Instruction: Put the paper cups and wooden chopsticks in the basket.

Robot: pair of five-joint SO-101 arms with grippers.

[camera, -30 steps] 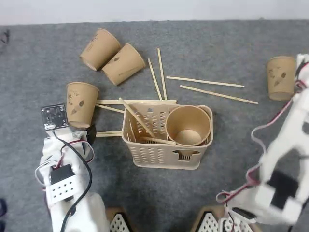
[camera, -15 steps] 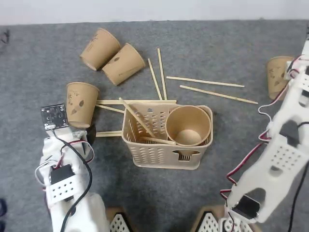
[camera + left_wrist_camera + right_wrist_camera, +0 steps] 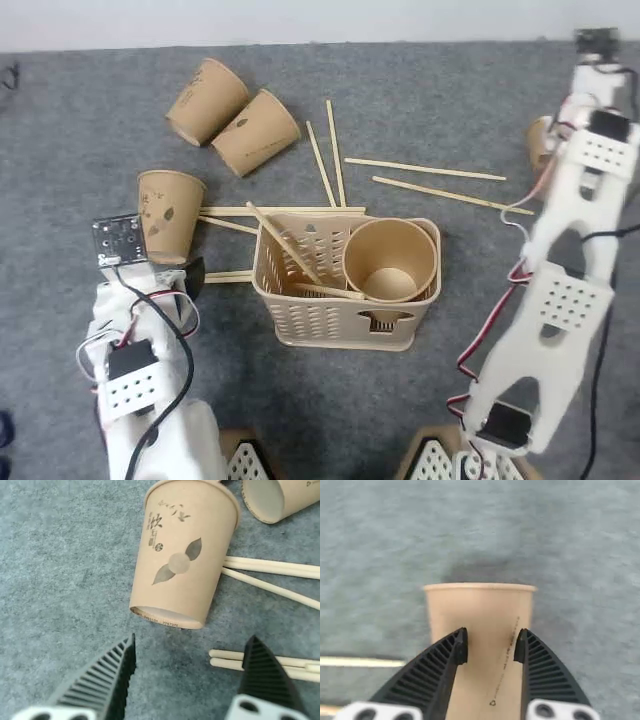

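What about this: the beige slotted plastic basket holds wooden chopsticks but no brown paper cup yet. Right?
Not quite. The beige slotted plastic basket holds wooden chopsticks and a brown paper cup too, upright. The high view shows it.

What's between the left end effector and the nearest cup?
Nothing: left wrist view shows bare carpet between left end effector and cup; chopsticks lie off to the side.

We see a grey carpet [image 3: 90,330] spread over the table, with a pale strip [image 3: 300,20] running along its far edge. A small dark object [image 3: 8,75] lies at the carpet's side edge, and a blue thing [image 3: 4,430] peeks in near the front corner
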